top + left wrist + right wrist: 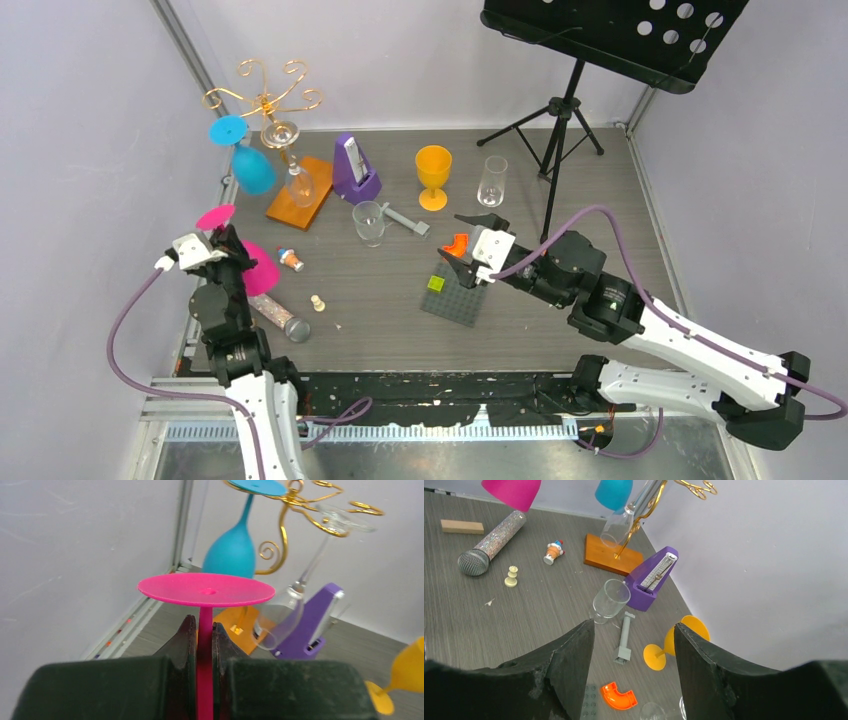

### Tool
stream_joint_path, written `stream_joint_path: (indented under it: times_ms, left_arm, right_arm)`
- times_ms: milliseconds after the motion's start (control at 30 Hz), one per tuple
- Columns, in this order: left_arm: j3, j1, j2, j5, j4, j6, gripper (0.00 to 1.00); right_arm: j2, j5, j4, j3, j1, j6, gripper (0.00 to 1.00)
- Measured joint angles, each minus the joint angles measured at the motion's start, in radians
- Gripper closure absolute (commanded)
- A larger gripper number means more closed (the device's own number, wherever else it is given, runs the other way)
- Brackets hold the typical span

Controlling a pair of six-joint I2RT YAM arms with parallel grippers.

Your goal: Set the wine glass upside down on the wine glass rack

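My left gripper (222, 245) (202, 625) is shut on the stem of a pink wine glass (262, 270) (206, 589). The glass is held upside down above the table's left side, round foot up and bowl (511, 492) below. The wine glass rack (265, 95) (285, 525), gold wire on an orange base (300, 192) (613, 555), stands ahead at the back left, apart from the pink glass. A blue glass (250, 165) and a clear glass (298, 180) hang upside down from it. Over the table's middle, my right gripper (465, 243) (634, 630) is open and holds nothing.
A purple metronome (354, 170) stands just right of the rack's base. An orange goblet (433, 175), a clear flute (491, 180) and a tumbler (368, 222) stand mid-table. A microphone (280, 315), a small figure (291, 260), a grey baseplate (455, 295) and a black music stand (565, 110) are also here.
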Motion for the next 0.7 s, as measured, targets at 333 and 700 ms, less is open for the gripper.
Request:
stream_joint_path:
  times_ms: [333, 700]
  left_arm:
    - [-0.048, 0.197, 0.19, 0.088, 0.304, 0.007, 1.0]
    - [-0.05, 0.266, 0.529, 0.252, 0.686, -0.012, 1.0]
  right_arm:
    - [-0.028, -0.003, -0.063, -0.032, 0.0, -0.002, 0.35]
    - [-0.019, -0.004, -0.085, -0.04, -0.001, -0.019, 0.34]
